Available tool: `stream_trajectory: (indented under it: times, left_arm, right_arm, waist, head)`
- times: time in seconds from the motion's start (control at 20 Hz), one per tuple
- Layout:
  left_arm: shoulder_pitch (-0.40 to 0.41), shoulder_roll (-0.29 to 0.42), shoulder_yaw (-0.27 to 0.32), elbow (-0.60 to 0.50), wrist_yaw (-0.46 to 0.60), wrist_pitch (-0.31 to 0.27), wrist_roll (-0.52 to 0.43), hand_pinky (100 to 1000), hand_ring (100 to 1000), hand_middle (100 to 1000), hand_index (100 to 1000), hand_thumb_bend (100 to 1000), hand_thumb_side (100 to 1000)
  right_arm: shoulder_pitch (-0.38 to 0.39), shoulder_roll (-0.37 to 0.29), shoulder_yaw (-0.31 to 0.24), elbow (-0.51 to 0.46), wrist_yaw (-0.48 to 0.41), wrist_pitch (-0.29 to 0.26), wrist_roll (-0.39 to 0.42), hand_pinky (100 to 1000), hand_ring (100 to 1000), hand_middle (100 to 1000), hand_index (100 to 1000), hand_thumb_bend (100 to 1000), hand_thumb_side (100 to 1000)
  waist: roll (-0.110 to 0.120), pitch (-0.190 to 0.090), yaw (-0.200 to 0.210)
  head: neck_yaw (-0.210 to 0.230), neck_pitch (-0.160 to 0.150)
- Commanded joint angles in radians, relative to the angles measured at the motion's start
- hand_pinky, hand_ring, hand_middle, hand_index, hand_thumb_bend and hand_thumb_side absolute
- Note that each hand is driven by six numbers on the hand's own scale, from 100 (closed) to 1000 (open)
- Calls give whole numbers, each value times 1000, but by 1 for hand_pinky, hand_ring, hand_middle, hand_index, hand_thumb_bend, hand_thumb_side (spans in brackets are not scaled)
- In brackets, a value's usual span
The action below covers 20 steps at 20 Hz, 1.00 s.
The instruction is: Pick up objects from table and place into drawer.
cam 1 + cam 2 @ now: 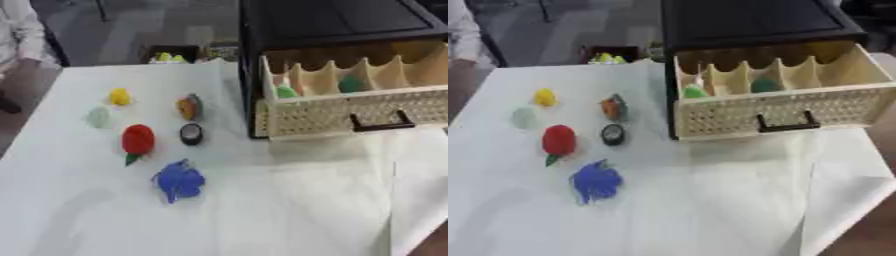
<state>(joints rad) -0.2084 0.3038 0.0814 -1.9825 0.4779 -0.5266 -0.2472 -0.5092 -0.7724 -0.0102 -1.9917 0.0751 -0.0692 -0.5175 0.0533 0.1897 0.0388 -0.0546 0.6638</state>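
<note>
Neither robot hand shows in either view, so the pose of the arms and the state of the fingers cannot be told.

The table point(289, 210) is covered with a white cloth. On its left part lie six small things, all apart from each other. A yellow thing point(120, 96) is the farthest, and just beside it, a little nearer and to the left, lies a pale green thing point(99, 117). To the right of these stands an orange and grey thing point(189, 107), and near it, closer to the camera, a small round black thing point(191, 133) with a light centre. Left of the black one is a red thing point(138, 139) with a green leaf at its lower end. Nearest to the camera lies a blue thing point(179, 181) with a ragged outline.

At the right, a black cabinet point(745, 22) stands on the table with its drawer point(785, 112) pulled out. The drawer front is pale, with many small holes and a dark handle point(785, 123). Inside, pale dividers make compartments. A light green thing point(696, 92) lies in a left compartment and a dark green thing point(765, 85) in one further right.
</note>
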Motion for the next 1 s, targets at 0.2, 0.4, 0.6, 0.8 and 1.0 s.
stream_trajectory:
  times: [0.2, 0.4, 0.6, 0.8, 1.0]
  left_arm:
    - [-24, 109, -7, -18, -28, -58, 13, 519, 624, 686, 870, 100, 736]
    - [-30, 157, -7, -18, -73, -84, 31, 514, 625, 693, 878, 100, 713]
    - [-38, 203, -6, -18, -132, -95, 70, 503, 624, 697, 885, 100, 671]
    - [-44, 243, -7, -18, -209, -98, 127, 496, 623, 688, 882, 100, 650]
    - [-46, 247, -17, -18, -249, -100, 162, 496, 623, 688, 882, 100, 650]
  right_arm:
    - [15, 33, -31, -8, 47, -47, -2, 262, 577, 508, 798, 357, 706]
    - [36, 62, -48, -8, 63, -70, -10, 273, 583, 515, 802, 348, 703]
    - [54, 83, -63, -8, 72, -89, -18, 280, 585, 520, 801, 334, 698]
    - [71, 100, -75, -8, 80, -102, -28, 283, 586, 521, 802, 325, 695]
    - [73, 103, -77, -8, 81, -105, -30, 283, 586, 521, 802, 325, 695]
  waist:
    - [-4, -6, -12]
    - [-10, -1, -26]
    - [-15, 3, -37]
    - [-21, 7, -46]
    - [-21, 7, -47]
  head:
    - [-13, 38]
    - [-23, 45]
    - [-39, 34]
    - [-46, 19]
    - [-46, 17]
